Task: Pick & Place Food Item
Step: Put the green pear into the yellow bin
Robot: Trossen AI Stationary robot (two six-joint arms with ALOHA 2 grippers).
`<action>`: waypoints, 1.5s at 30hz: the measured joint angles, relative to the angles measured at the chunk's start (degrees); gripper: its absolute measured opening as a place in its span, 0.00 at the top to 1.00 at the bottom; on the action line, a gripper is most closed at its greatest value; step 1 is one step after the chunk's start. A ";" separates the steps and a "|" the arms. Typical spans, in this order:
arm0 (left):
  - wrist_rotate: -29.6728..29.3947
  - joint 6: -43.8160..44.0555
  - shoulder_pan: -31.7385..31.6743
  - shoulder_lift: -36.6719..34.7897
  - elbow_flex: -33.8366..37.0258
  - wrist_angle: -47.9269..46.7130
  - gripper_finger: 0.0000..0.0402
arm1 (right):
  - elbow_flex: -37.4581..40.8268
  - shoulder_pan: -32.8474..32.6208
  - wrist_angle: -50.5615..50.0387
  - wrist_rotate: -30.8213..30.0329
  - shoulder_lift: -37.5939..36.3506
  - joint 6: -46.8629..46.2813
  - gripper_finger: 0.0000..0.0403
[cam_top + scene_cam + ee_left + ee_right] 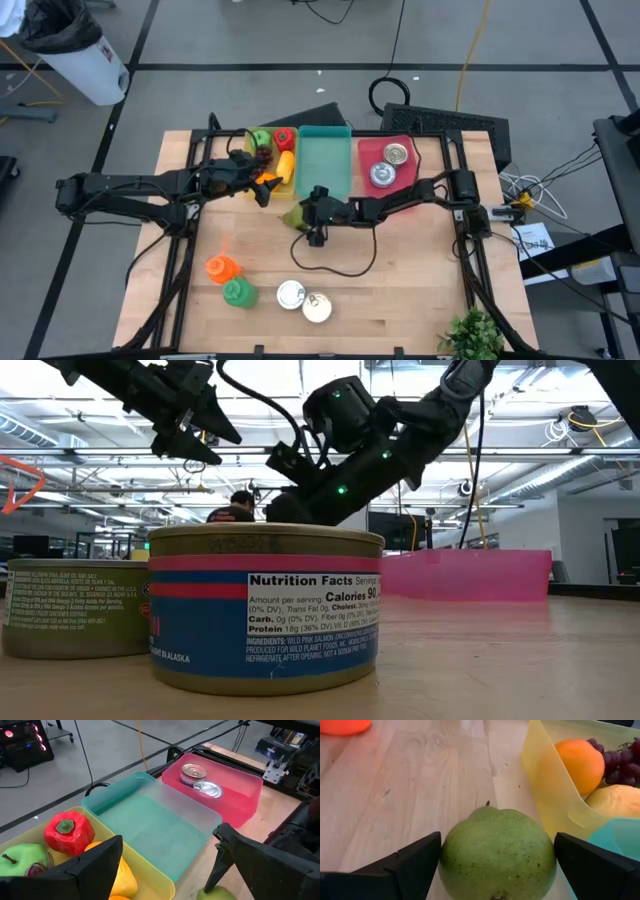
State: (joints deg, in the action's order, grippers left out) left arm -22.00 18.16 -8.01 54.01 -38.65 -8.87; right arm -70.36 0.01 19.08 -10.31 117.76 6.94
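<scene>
A green pear (295,215) lies on its side on the wooden table, just near of the yellow bin (250,190); it fills the right wrist view (497,852). My right gripper (310,218) is open, low over the table, with one finger on each side of the pear; I cannot tell whether they touch it. My left gripper (263,186) is open and empty above the yellow bin's front part. The bin holds a red pepper (69,831), a green apple (22,860), an orange (579,766), grapes (620,762) and a yellow fruit (122,877).
A teal bin (325,165) stands right of the yellow one. Beyond it a pink bin (400,180) holds two cans (200,779). Two more cans (303,300) and an orange (220,267) and a green item (238,292) stand near the front. A black cable (345,268) loops across the middle.
</scene>
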 joint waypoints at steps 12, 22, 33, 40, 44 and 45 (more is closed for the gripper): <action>0.00 -0.04 0.00 -0.01 0.00 0.03 0.04 | -0.03 0.03 -4.35 4.72 -0.09 -2.56 0.24; 0.00 0.34 0.00 -0.01 0.00 0.05 0.07 | 0.08 -1.25 -7.25 4.52 0.06 -4.24 0.11; 0.00 0.97 0.02 -0.01 0.00 0.05 0.06 | 0.14 -1.75 -12.65 6.48 -3.06 -4.07 0.27; 1.50 2.82 0.13 0.01 0.05 -0.44 0.03 | 5.04 -4.47 -20.68 5.47 -15.31 -4.27 0.27; 2.11 3.23 0.36 0.01 0.05 -0.80 0.04 | 12.99 -7.56 -18.31 -1.56 -26.33 -5.63 0.28; 2.12 2.98 0.37 0.01 0.04 -0.64 0.05 | 15.71 -8.64 -17.02 -3.51 -29.33 -6.47 0.28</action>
State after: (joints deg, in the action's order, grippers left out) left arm -19.88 21.14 -7.64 54.02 -38.61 -9.51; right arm -54.64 -8.63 2.06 -13.82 88.42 0.47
